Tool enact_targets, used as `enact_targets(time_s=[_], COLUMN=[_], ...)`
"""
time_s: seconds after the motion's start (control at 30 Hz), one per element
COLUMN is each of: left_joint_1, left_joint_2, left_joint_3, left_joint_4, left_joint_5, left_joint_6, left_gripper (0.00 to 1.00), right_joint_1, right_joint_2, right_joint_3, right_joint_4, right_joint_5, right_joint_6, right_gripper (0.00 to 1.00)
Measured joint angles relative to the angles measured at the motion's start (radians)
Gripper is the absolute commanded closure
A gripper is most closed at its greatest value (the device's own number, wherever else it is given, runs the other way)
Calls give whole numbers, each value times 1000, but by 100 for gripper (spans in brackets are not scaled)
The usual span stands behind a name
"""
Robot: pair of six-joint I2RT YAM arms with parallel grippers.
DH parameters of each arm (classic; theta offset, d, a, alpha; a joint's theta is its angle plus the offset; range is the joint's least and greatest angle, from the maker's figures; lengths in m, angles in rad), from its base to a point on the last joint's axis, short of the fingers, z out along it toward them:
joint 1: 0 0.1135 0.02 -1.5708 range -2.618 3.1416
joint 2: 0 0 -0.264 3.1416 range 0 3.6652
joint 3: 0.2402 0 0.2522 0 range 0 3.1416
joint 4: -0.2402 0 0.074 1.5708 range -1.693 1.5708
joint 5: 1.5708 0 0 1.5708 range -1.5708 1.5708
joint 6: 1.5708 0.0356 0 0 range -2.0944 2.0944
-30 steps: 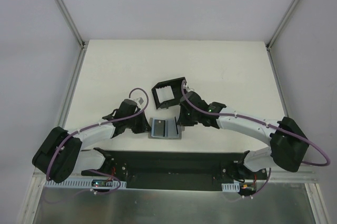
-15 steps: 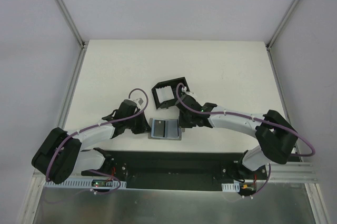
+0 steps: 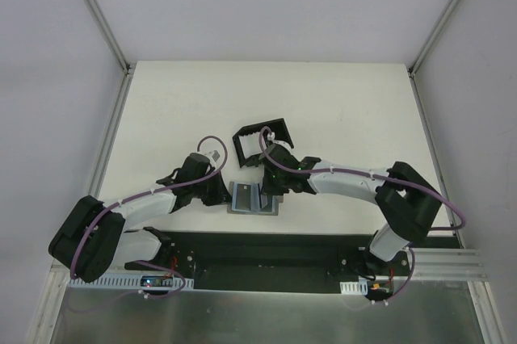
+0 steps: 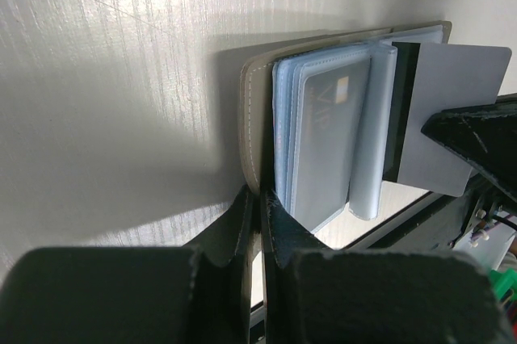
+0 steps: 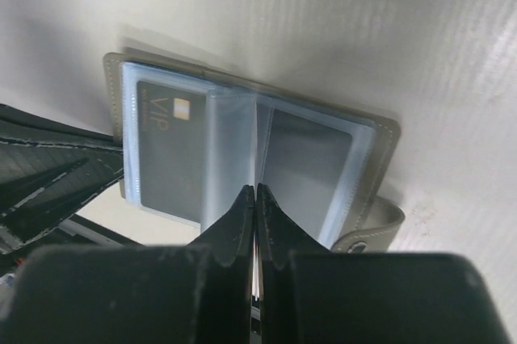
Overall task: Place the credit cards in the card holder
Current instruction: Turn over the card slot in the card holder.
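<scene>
A grey wallet lies open near the table's front edge, with clear sleeves. My left gripper is shut on the edge of its left cover. My right gripper is shut over the wallet's middle on a credit card, held on edge, pale back and black stripe showing. In the right wrist view the fingers pinch that thin edge. A dark card marked VIP and another dark card sit in the sleeves. The black open box stands just behind the wallet.
The black base plate of the arms runs along the near edge just in front of the wallet. Metal rails border the white table on the left and right. The wallet's strap sticks out at its right side.
My right gripper has moved left, from the wallet's right edge to over its middle, and its elbow has swung inward. The left arm and the wallet have stayed put.
</scene>
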Motion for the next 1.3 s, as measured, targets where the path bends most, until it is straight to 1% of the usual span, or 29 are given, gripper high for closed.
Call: enact_targets(time_s=[0.4, 0.67, 0.8, 0.9, 1.03, 1.2, 1.3], left_joint_1=[0, 0, 0, 0, 0, 0, 0], left_joint_2=[2, 4, 6, 14, 17, 17, 16], left_joint_3=[0, 0, -3, -5, -6, -12, -13], left_joint_4=[1, 4, 11, 18, 24, 34, 36], left_joint_5=[0, -1, -5, -6, -6, -6, -5], left_joint_6=[0, -3, -14, -23, -28, -30, -30], left_gripper=[100, 100, 100, 100, 100, 100, 100], right_joint_1=[11, 20, 20, 21, 15, 4, 3], right_joint_2=[19, 73, 83, 60, -27, -163, -186], right_joint_3=[2, 49, 80, 92, 88, 1, -37], right_joint_4=[156, 249, 261, 251, 126, 7, -49], right_joint_5=[-118, -222, -262, -231, -130, -23, 12], right_joint_6=[-19, -20, -37, -51, -60, -48, -39], right_gripper=[99, 99, 100, 99, 100, 100, 100])
